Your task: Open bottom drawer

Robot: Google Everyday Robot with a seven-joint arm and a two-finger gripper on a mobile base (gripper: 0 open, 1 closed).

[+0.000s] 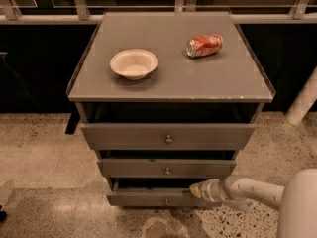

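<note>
Gripper (196, 188) lay at the bottom drawer's (138, 199) top edge, shut. Above it, grey cabinet top (223, 78) bore bowl (133, 63) and red can (204, 45); speckled floor (39, 152) lay beneath.

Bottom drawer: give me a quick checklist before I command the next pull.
1. Tool at the bottom drawer: ok, at its upper edge, right of the knob.
2. Tool's hold on the drawer: cannot tell.
3. Tool apart from the middle drawer: ok, it sits below that front.
4. Drawer pulled out: not ok, only a narrow dark gap shows above its front.
5. Bowl and can back from the front edge of the top: ok.
</note>
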